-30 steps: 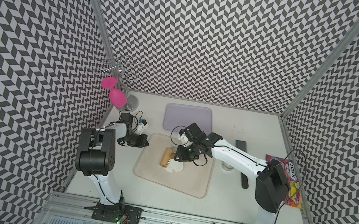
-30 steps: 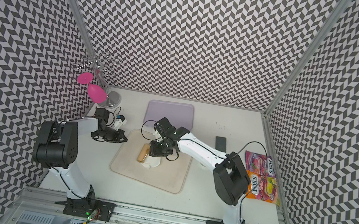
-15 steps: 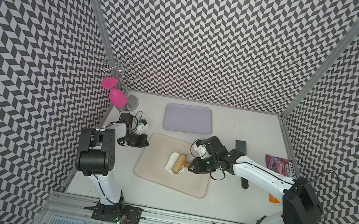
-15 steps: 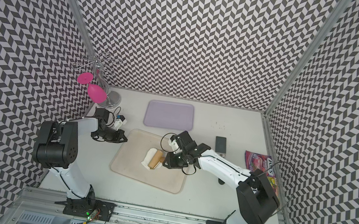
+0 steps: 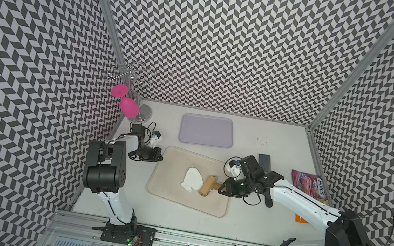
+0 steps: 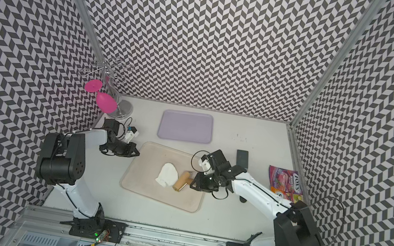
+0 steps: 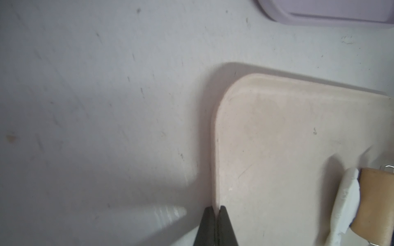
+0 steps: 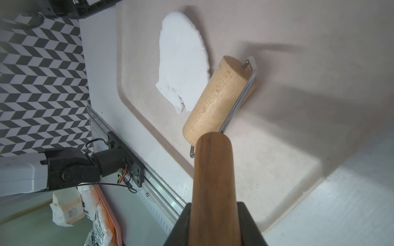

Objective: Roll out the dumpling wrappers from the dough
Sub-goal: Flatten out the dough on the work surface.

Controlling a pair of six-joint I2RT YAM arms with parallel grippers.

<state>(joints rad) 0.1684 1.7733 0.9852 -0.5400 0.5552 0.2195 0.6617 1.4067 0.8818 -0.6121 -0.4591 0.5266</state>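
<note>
1 dough sheet (image 5: 192,183) near right gripper (image 5: 222,188)

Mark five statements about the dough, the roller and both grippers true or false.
1. The right gripper holds the wooden roller by its handle. True.
2. The dough lies outside the beige tray. False: it lies on that tray.
3. The left gripper is wide open. False: it is shut, at the beige tray's edge.
4. The roller's drum sits at the dough's edge. True.
5. A candy bag lies on the table beside the right arm. True.
</note>
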